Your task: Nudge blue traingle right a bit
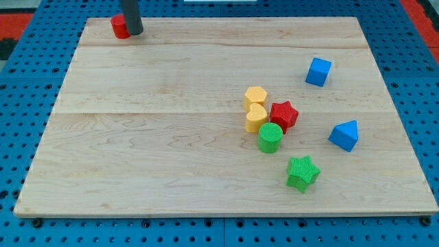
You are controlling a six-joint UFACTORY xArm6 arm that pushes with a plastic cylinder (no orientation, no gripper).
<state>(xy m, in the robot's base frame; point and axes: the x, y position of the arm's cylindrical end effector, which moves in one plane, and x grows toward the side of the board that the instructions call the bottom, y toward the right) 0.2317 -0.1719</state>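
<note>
Camera view, single frame. My tip [134, 32] sits at the upper left of the frame, near the top edge of the wooden board [151, 165], touching or just beside a small red block [119, 27] whose shape I cannot make out because the rod covers part of it. I carry no jaws, only the bare rod, so there is nothing to open or close and nothing is held. The blue triangle [344, 135] lies at the right of the frame, a little below mid-height, standing alone and well apart from my tip, with most of the board between us. Above it, toward the upper right, is a blue cube [318, 71]. To its left is a cluster: a yellow hexagon [255, 97] touching a yellow heart [256, 118], a red star [283, 114] just beside them, a green cylinder [270, 137] below, touching the heart, and a green star [302, 172] further down, apart from the rest. Judgement on progress: nothing of the nudge appears started; no contact with the triangle. What is left is the whole job: cross the board, come in on the triangle's left side through the gap between it and the red star, then give a short push toward the right. There is bare board to its right, so a small shift should stay on the surface.
</note>
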